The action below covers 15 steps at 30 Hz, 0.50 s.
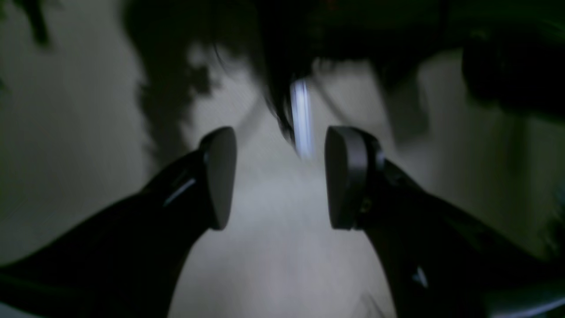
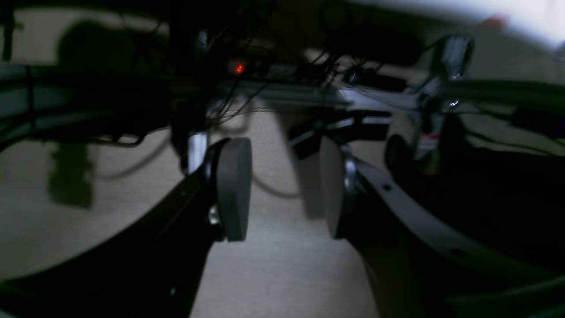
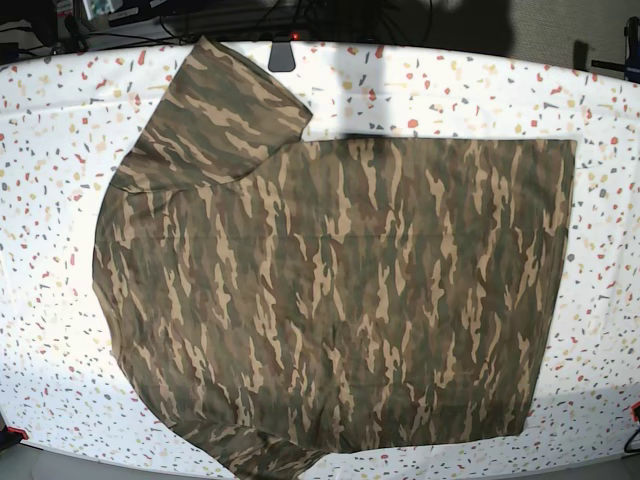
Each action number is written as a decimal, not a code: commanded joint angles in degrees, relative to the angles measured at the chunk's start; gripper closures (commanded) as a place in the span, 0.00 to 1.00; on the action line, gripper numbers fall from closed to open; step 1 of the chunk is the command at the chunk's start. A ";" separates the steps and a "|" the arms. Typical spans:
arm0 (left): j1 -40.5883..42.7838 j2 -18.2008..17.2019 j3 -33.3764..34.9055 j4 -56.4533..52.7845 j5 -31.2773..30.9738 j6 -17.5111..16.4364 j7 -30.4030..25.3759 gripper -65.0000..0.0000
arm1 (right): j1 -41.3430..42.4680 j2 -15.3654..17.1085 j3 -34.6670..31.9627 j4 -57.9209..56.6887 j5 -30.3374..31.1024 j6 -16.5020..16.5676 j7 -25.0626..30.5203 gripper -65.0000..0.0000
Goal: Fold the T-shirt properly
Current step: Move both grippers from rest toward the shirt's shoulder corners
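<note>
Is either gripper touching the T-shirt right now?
Apart. The base view shows the T-shirt spread flat with no arm over it; both wrist views show the left gripper and right gripper open with no cloth in sight.

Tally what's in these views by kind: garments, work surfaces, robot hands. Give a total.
T-shirt: 1
Speckled table: 1
Robot hands: 2, the left hand and the right hand, both open and empty
Total: 4

You see soft, matt camouflage cloth in the T-shirt (image 3: 340, 300), lying on a smooth speckled terrazzo-look table (image 3: 600, 100); the gripper pads (image 1: 220, 176) look matt grey rubber.
</note>
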 commanded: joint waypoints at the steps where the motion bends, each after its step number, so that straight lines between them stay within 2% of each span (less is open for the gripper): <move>1: 1.42 -0.15 -1.66 3.02 -0.31 -0.42 0.52 0.51 | -1.27 0.24 1.22 1.79 0.22 -0.17 0.09 0.60; 7: 1.42 -0.20 -6.95 10.64 -0.35 -0.39 1.27 0.51 | -1.27 0.22 6.01 6.78 0.17 -0.20 2.08 0.60; 15: 1.42 -0.20 -7.34 12.07 -0.11 -0.42 -1.44 0.51 | 1.27 0.22 7.48 7.63 0.13 -0.22 2.05 0.60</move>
